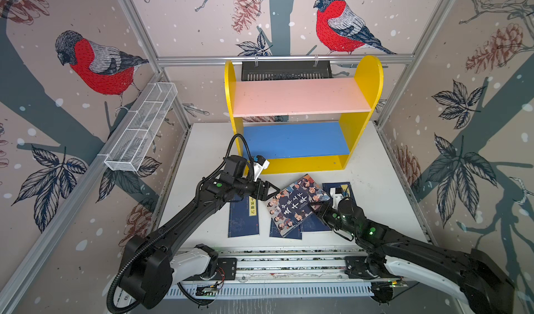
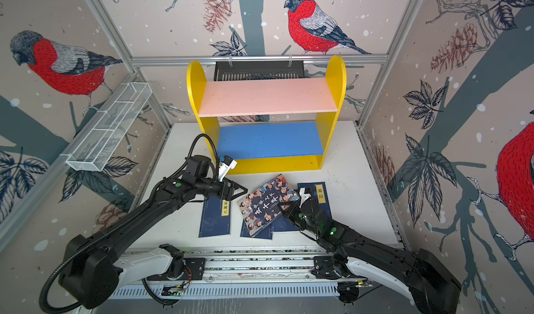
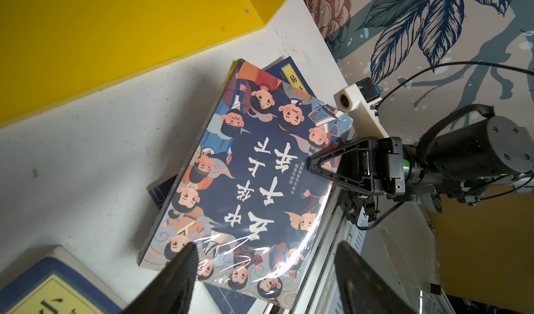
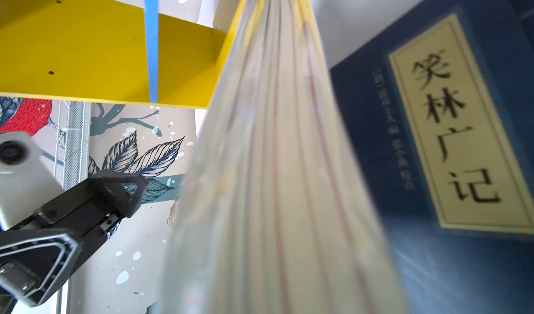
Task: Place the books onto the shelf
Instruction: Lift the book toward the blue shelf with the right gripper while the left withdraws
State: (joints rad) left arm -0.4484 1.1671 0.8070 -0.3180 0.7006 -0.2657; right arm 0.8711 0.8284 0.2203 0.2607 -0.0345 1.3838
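Note:
The yellow shelf [image 1: 361, 119] stands at the back of the table, its pink board [image 1: 300, 96] and blue board [image 1: 294, 139] both bare. A thick cartoon-cover book [image 1: 294, 207] [image 3: 245, 168] lies tilted across several thin navy books. My right gripper [image 1: 313, 206] [image 3: 313, 165] is shut on its right edge and holds that edge raised. In the right wrist view the book's page edge [image 4: 274, 182] hides the jaws. My left gripper [image 1: 273, 192] [image 3: 264, 269] hovers open at the book's left corner, holding nothing. A separate navy book [image 1: 244, 217] lies to the left, below my left gripper.
A white wire basket [image 1: 141, 127] hangs on the left wall. A black slotted tray [image 1: 286, 70] hangs behind the shelf. Another navy book [image 2: 320, 194] lies partly under my right wrist. The arms' mounting rail [image 1: 289, 265] runs along the table's front edge.

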